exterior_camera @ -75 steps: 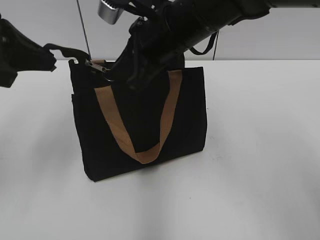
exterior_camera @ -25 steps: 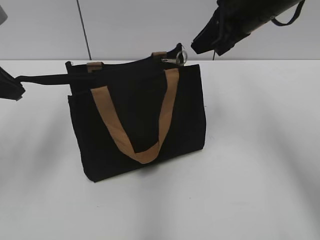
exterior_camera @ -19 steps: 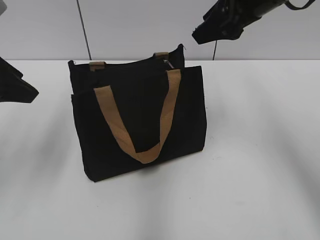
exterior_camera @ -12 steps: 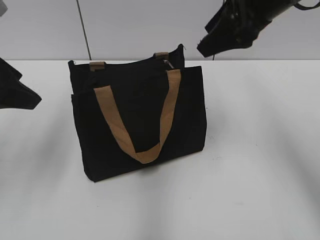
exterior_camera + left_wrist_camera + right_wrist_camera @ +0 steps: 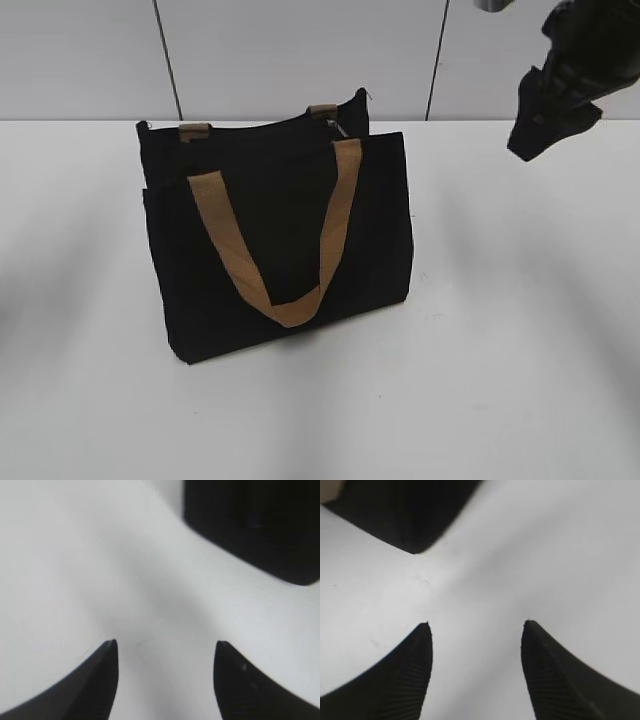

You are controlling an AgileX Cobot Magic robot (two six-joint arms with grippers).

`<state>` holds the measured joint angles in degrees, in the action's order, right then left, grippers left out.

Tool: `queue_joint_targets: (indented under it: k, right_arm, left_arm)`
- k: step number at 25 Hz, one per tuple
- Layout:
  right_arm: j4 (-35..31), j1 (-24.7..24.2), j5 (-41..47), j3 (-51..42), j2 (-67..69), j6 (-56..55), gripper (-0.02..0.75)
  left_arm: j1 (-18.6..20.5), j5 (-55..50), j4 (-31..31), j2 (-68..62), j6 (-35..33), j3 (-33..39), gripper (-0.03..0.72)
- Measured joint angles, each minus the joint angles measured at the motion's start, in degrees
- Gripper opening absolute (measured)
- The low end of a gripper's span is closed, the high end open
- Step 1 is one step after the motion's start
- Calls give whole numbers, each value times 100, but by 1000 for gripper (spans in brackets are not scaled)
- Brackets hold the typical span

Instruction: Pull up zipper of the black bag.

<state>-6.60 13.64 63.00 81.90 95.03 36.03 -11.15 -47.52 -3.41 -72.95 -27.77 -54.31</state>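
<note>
Bag [image 5: 280,235] stands upright on the white surface [image 5: 500,350], left of frame centre in the exterior view. Zipper [image 5: 255,125] runs along its top edge; a small silvery pull [image 5: 338,124] sits near the right end. One tan handle [image 5: 275,245] hangs down the front panel. Right tool [image 5: 476,625]: jaws apart, nothing between them, above bare surface, bag corner upper left of its view. Left tool [image 5: 165,644]: jaws apart, empty, bag corner upper right of its view.
</note>
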Motion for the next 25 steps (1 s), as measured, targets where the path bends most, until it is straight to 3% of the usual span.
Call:
queue_joint_targets:
  k: [2, 4, 7, 13, 18, 25]
  right_arm:
    - [522, 0, 19, 0, -5, -966, 443]
    - [827, 0, 39, 0, -26, -1829, 442]
    - [963, -11, 44, 0, -174, -2361, 442]
    - [610, -66, 26, -420, -826, -2435, 442]
    - [40, -66, -158, -1821, -1928, -2219, 442]
    - [-93, -66, -706, -3737, -3822, -2168, 442]
  left_arm:
    - [0, 14, -694, 0, 1233, 0, 438]
    - [11, 14, -994, 0, 2163, 0, 435]
    - [11, 14, -888, 0, 2607, 0, 434]
    - [11, 100, -140, 223, 2626, 149, 434]
    - [11, 235, 287, 1250, 2308, 1008, 434]
    - [11, 112, 341, 3362, 2259, 2137, 434]
